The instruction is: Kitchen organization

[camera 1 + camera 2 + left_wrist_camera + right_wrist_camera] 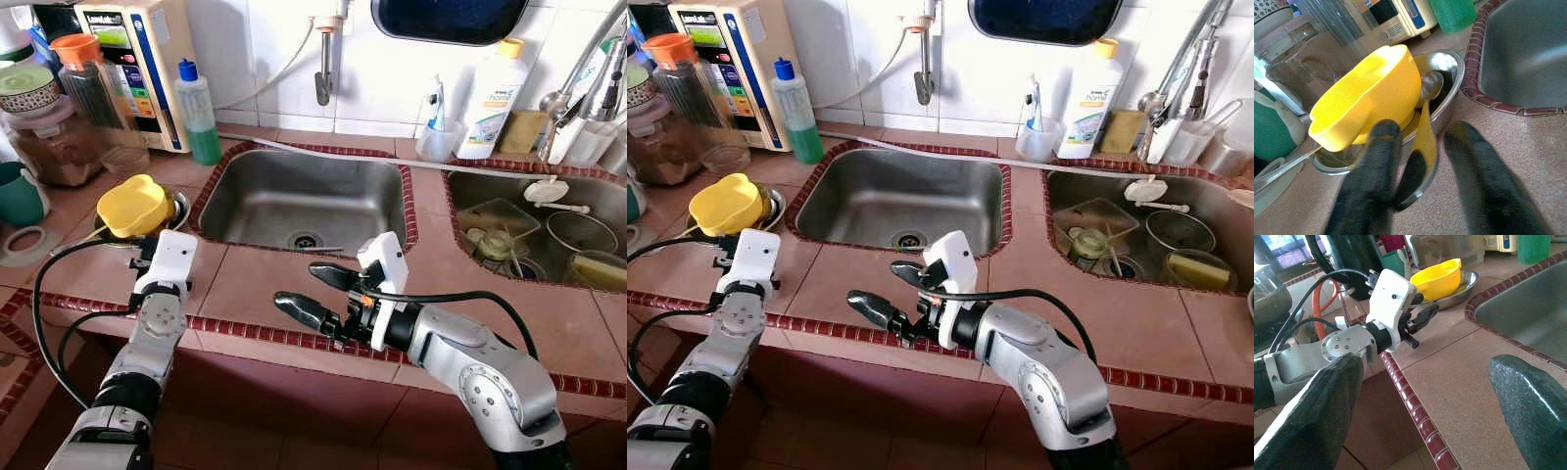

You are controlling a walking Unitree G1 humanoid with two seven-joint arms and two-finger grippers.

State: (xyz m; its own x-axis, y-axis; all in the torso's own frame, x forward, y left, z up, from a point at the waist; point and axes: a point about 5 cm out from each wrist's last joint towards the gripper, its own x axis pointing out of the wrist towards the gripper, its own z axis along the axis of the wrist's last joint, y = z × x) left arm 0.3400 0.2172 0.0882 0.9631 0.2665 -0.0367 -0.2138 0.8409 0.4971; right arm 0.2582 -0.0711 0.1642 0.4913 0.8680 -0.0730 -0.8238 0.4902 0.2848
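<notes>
My two head views looked down from above the counter edge, toward 12 o'clock, and both shared the left sink (299,201). The left wrist camera sat very near the yellow bowl (1369,95) at 10 o'clock. The right wrist camera faced 9 o'clock across the counter and also caught this bowl.

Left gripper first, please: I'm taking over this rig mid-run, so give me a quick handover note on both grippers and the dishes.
Left gripper: open, fingers straddling the steel spoon handle at the steel dish; nothing gripped.
Right gripper: open, empty, above the counter edge in front of the left sink.
Yellow bowl lies tilted in the steel dish, left of that sink. Right sink holds dishes.
Done: nothing visibly put away. Left: grasp and sort the items.
</notes>
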